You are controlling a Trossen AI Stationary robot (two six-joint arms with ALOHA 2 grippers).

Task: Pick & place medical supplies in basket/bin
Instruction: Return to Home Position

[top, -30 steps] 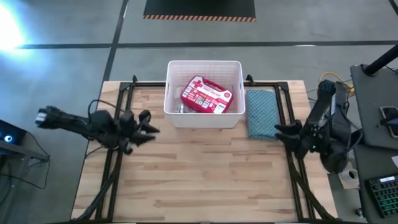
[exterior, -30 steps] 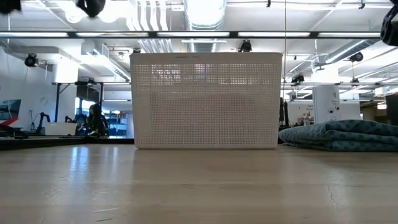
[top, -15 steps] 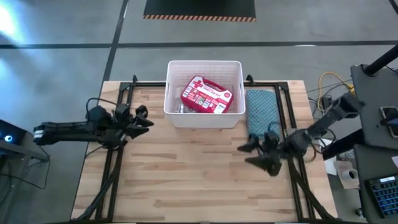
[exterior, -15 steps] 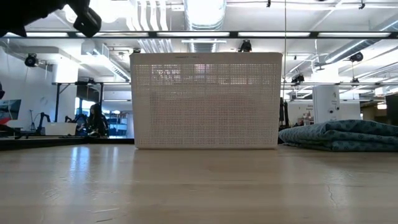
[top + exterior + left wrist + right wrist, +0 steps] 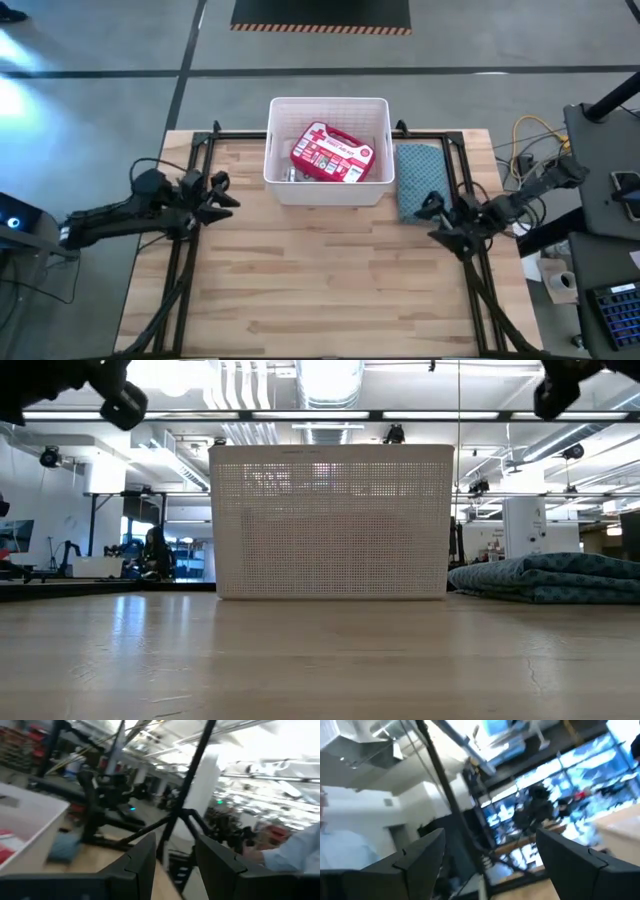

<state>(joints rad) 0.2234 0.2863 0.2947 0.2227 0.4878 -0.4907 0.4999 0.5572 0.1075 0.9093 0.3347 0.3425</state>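
Observation:
The white tub (image 5: 328, 188) stands at the table's far middle, and in the low view (image 5: 331, 520) it rests on its base. A red first-aid case with a white label (image 5: 331, 152) lies inside it, over a grey-white item (image 5: 290, 175). My left gripper (image 5: 226, 192) hovers open and empty left of the tub; its fingers stand apart in the left wrist view (image 5: 175, 845). My right gripper (image 5: 432, 217) hovers open and empty at the near end of the blue cloth (image 5: 420, 178); its fingers stand wide apart in the right wrist view (image 5: 490, 840).
The folded blue cloth lies on the table right of the tub and also shows in the low view (image 5: 550, 578). Black frame rails (image 5: 190, 250) run along the table's left and right sides. Bare wood (image 5: 320, 280) fills the near half of the table.
My right gripper swung out from the right edge toward the table's near middle, then drew back toward the right edge and the cloth's near end. My left gripper shifted a little toward the table's left and far edges as its arm swung. The tub and case stayed put.

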